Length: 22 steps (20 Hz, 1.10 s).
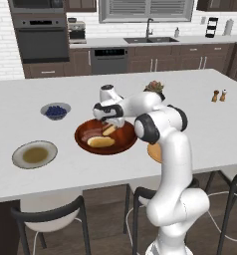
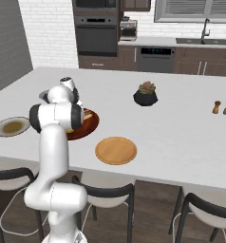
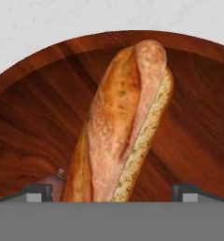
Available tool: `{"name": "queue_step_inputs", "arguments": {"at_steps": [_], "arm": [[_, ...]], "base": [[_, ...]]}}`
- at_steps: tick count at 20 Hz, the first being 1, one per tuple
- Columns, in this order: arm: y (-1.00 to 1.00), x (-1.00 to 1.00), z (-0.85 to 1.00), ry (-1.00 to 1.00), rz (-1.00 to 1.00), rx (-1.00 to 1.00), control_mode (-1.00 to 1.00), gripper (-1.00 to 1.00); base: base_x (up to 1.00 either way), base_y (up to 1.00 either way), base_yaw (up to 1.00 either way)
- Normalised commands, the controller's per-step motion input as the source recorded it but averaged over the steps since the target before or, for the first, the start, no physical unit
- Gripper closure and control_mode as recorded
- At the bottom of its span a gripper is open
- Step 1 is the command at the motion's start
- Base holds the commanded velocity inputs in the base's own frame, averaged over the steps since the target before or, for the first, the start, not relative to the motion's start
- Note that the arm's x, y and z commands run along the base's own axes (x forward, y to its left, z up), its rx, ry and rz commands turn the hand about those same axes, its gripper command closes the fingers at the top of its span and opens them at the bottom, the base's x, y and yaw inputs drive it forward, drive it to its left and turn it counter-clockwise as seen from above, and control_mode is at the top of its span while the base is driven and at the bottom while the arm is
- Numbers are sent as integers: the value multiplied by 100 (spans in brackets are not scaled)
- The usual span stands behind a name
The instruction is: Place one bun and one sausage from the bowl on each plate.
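Note:
The reddish-brown wooden bowl (image 1: 125, 140) (image 2: 86, 128) (image 3: 34, 117) sits mid-counter and holds two buns (image 1: 101, 142) and two sausages (image 1: 92, 133). My gripper (image 1: 109, 125) (image 3: 112, 193) hangs low over the bowl, open. In the hand view a split golden bun (image 3: 125, 122) runs up between the two dark fingertips (image 3: 38, 192), which stand wide on either side without touching it. A bit of sausage (image 3: 52, 182) peeks beside the bun. The grey-rimmed plate (image 1: 35, 154) (image 2: 11, 126) lies left of the bowl. The orange-tan plate (image 2: 116, 150) (image 1: 153, 152) lies to its right, partly behind my arm in the left base view.
A small grey bowl of blueberries (image 1: 56, 110) stands behind the bowl to the left. A potted plant (image 1: 154, 88) (image 2: 145, 94) and two shakers (image 1: 218, 95) (image 2: 221, 107) stand farther back and right. Stools line the counter's near edge.

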Motion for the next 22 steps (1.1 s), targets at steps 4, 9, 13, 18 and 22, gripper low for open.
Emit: {"name": "queue_step_inputs", "arguments": {"at_steps": [4, 9, 13, 18, 22], "arm": [[0, 18, -34, -9, 0, 0, -100, -100], [0, 11, -28, -11, 0, 0, -100, -100], [0, 19, -14, -3, 0, 0, -100, 100], [0, 6, -2, 0, 0, 0, -100, 100], [0, -10, 0, -3, 0, 0, -100, 100]], "base": [[0, 0, 0], [0, 0, 0], [0, 0, 0], [0, 0, 0], [0, 0, 0]]}}
